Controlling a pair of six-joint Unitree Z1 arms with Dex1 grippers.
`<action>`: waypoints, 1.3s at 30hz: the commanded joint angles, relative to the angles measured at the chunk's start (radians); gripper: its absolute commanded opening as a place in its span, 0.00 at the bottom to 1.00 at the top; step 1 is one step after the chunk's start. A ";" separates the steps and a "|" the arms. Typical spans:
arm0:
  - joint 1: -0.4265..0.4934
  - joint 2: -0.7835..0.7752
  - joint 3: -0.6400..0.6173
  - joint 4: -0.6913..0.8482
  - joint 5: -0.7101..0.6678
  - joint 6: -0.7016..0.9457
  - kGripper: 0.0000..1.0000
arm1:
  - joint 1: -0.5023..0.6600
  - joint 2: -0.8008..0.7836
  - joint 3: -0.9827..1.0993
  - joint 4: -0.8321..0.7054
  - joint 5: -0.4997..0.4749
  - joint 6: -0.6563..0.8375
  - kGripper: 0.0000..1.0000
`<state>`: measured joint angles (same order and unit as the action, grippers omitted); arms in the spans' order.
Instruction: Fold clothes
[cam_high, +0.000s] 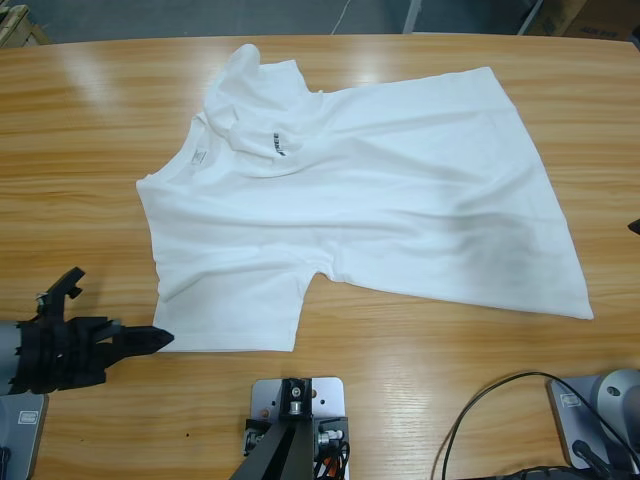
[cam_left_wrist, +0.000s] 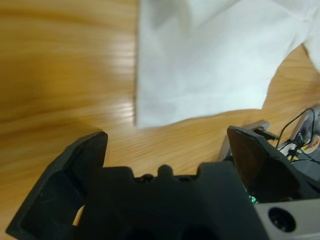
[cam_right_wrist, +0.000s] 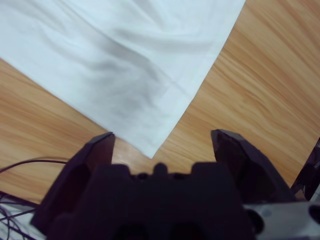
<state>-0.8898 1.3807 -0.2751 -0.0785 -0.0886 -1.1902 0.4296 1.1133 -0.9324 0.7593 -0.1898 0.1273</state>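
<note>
While my left pincer (cam_left_wrist: 165, 145) is hovering spread just beside the T-shirt (cam_high: 360, 200) sleeve corner, gripping nothing, my right pincer (cam_right_wrist: 161, 145) is hanging also spread over the T-shirt's bottom hem corner. Beyond both, the T-shirt is lying flat and rumpled across the worktop (cam_high: 90, 150), one sleeve folded beside its logo (cam_high: 279, 144).

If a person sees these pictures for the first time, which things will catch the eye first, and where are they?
First comes the white T-shirt, spread across the middle of the wooden table, with one sleeve crumpled over the chest beside a small dark logo. Next is the left gripper, jaws open, at the corner of the near sleeve on the table's left. In the right wrist view the right gripper, also open, hovers over a hem corner.
</note>
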 joint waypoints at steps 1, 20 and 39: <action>-0.067 0.180 0.022 -0.107 -0.014 -0.016 0.96 | 0.008 0.019 0.017 -0.002 -0.008 -0.001 0.79; -0.067 0.298 0.087 -0.308 -0.006 -0.088 0.97 | 0.008 0.019 0.022 -0.009 -0.007 -0.001 0.79; -0.067 0.281 0.139 -0.305 0.046 -0.215 0.00 | 0.003 0.011 0.027 -0.018 0.004 0.000 0.77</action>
<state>-0.9499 1.5876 -0.2008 -0.4111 -0.0731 -1.3876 0.4296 1.1132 -0.9324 0.7495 -0.1898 0.1273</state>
